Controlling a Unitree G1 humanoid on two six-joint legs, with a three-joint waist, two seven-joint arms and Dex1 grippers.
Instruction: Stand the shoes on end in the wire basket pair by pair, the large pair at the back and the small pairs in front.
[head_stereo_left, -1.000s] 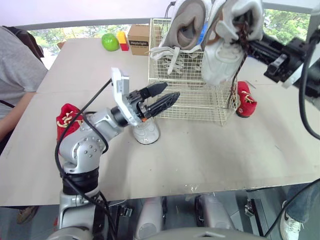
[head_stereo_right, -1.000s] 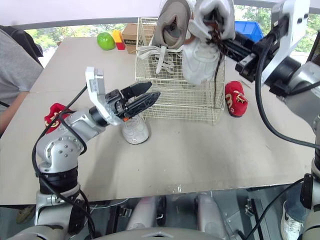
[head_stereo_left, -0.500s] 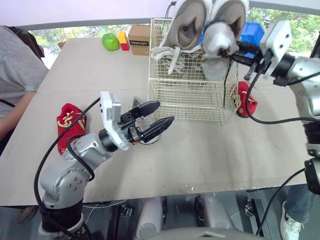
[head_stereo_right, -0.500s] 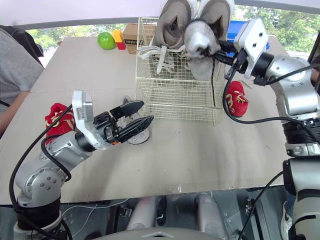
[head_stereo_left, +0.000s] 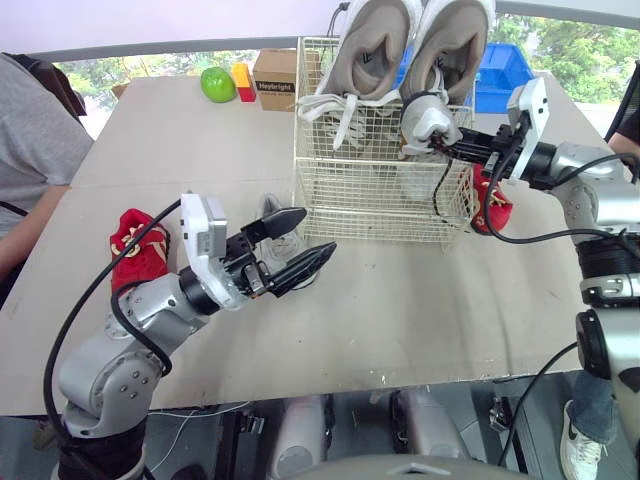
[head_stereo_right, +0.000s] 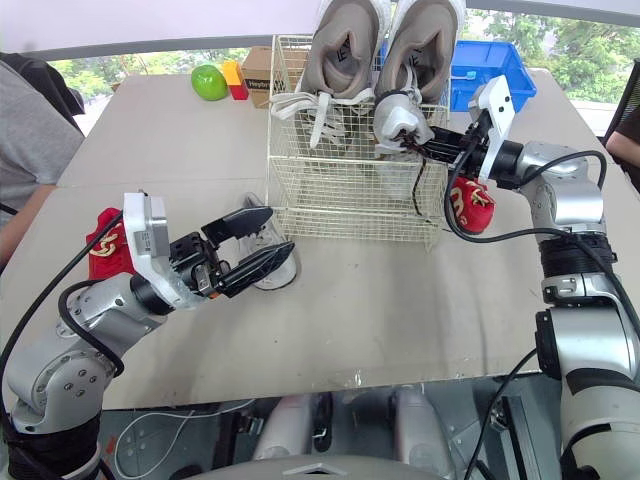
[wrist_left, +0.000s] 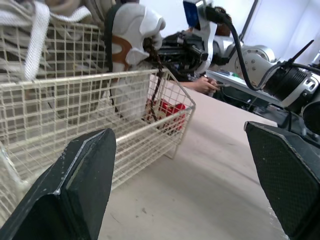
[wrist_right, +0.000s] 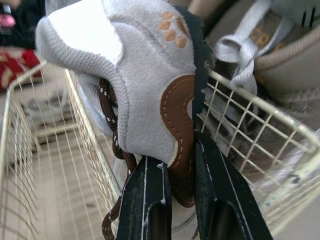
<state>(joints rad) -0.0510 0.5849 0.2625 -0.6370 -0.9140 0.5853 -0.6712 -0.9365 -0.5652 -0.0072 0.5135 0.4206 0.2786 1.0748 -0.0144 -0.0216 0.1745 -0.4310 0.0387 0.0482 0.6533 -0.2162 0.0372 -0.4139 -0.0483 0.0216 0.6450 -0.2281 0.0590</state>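
**Right tool clamped on small shoe at basket rim; left tool spread wide**

Head views: the right tool (head_stereo_left: 452, 148) grips the small grey-white shoe with brown trim (head_stereo_left: 424, 118). It holds the shoe at the near corner of the cream wire basket (head_stereo_left: 372, 196), directly ahead of its fingertips. Just past the held shoe, the pair of large grey sneakers (head_stereo_left: 372, 48) stands on end at the back of the basket, openings facing the robot.

Right wrist view adds the grip detail. Both black fingers (wrist_right: 150, 200) pinch the brown-trimmed side below the heel, and a brown lace hangs beside them.

Shoe axis: roughly upright. The heel end is up above the rim and the rest runs down inside the mesh. The left wrist view confirms this from the side.

The left tool (head_stereo_left: 314, 232) hovers over the tabletop (head_stereo_left: 400, 300), fingers well apart, holding nothing. A small white shoe (head_stereo_left: 268, 214) stands on the tabletop just behind its fingers.

A red embroidered shoe (head_stereo_left: 138, 244) lies back beside the left arm. A second red shoe (head_stereo_left: 496, 206) lies below the right tool, outside the basket. The left wrist view shows it through the mesh.
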